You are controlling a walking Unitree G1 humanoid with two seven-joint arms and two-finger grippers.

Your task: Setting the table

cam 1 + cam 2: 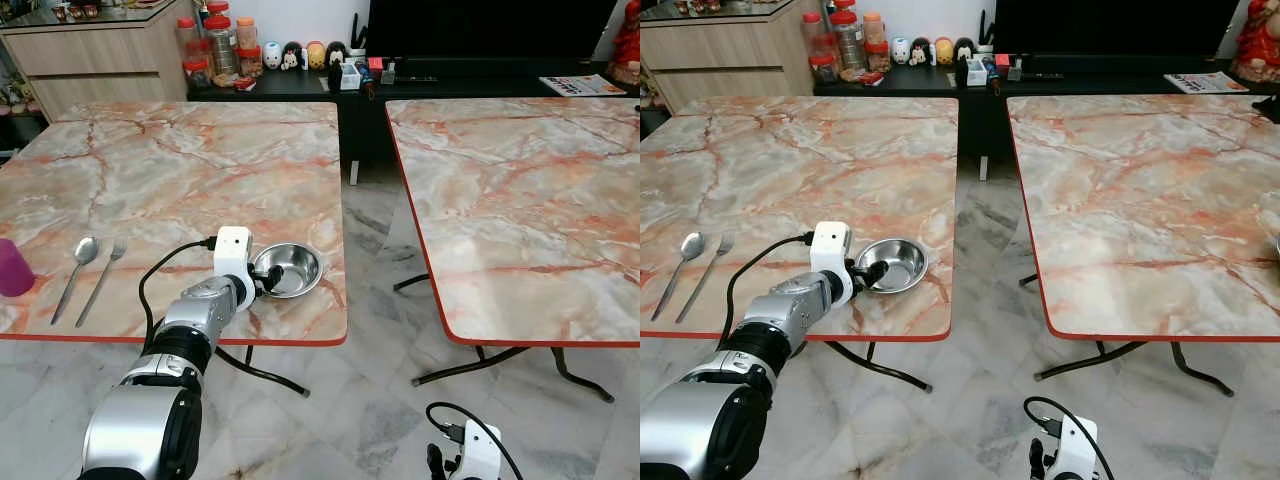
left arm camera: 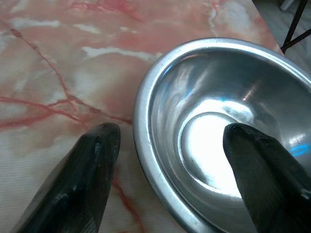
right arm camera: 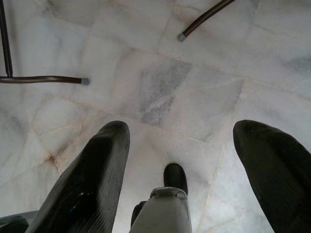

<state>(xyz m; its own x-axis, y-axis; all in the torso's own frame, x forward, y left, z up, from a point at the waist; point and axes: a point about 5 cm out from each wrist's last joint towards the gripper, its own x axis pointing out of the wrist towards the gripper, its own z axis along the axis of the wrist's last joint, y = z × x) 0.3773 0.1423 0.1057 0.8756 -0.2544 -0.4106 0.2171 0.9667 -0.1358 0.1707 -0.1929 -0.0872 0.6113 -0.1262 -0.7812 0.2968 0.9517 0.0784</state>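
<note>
A small steel bowl (image 1: 290, 268) rests near the front right corner of the left marble table (image 1: 180, 170). My left gripper (image 1: 266, 277) is open astride the bowl's near rim (image 2: 146, 145): one finger (image 2: 87, 179) is outside on the table top, the other (image 2: 262, 170) is inside the bowl. A spoon (image 1: 80, 262) and a fork (image 1: 104, 274) lie side by side at the table's front left. A purple cup (image 1: 12, 268) stands at the far left edge. My right gripper (image 3: 180, 170) hangs low over the floor, open and empty.
A second marble table (image 1: 520, 200) stands to the right, with a floor gap between the two. Behind them are a dark TV console with jars and small figurines (image 1: 300, 55) and a wooden cabinet (image 1: 90, 50). Table legs (image 3: 43, 79) stand on the tiled floor.
</note>
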